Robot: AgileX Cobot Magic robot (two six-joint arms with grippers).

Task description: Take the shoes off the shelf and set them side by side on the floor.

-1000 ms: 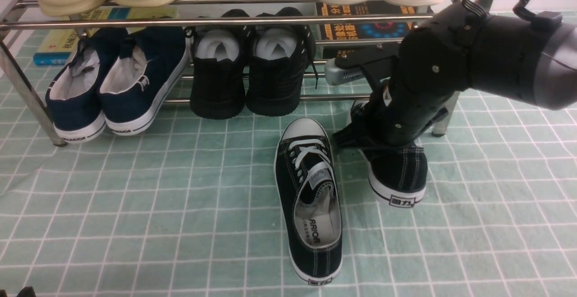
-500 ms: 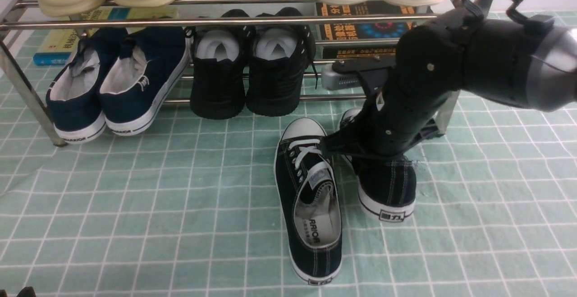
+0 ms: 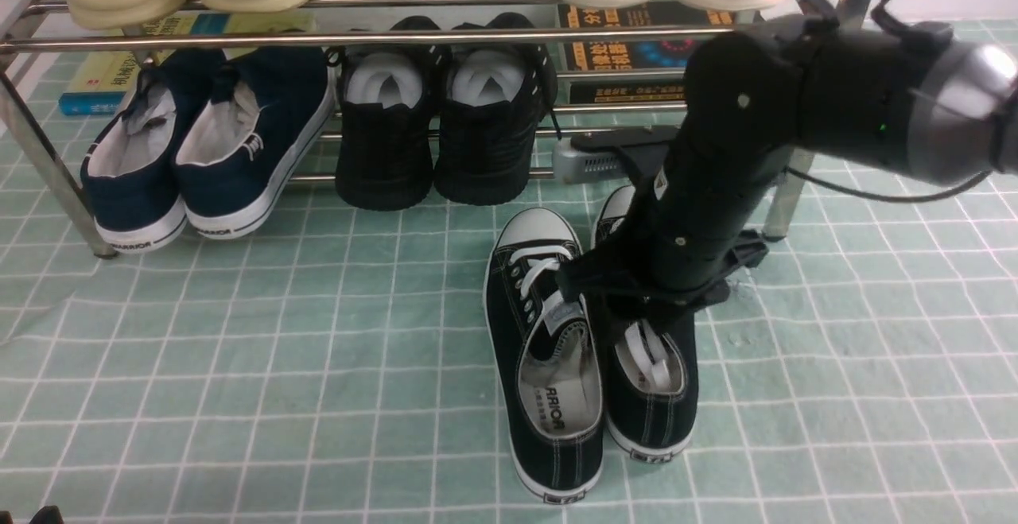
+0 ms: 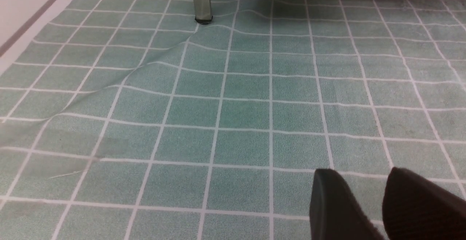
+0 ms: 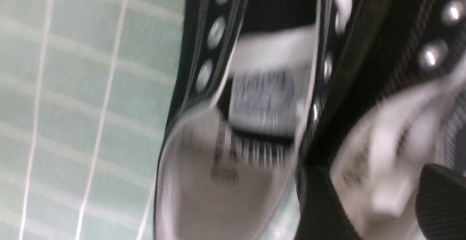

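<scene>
My right pincer (image 5: 378,207) has released the second shoe (image 3: 654,417) beside its mate (image 3: 550,405).

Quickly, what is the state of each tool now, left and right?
Left tool: open, holding nothing.
Right tool: open over the right-hand sneaker.

The green gridded floor (image 3: 238,365) carries two sneakers side by side: the right sneaker (image 3: 652,413) beneath the right gripper (image 5: 378,203), the left sneaker (image 3: 549,381) just beside it. Beyond the gripper stands the chrome shelf (image 3: 358,37), holding navy shoes (image 3: 207,150) and black shoes (image 3: 437,142).
</scene>
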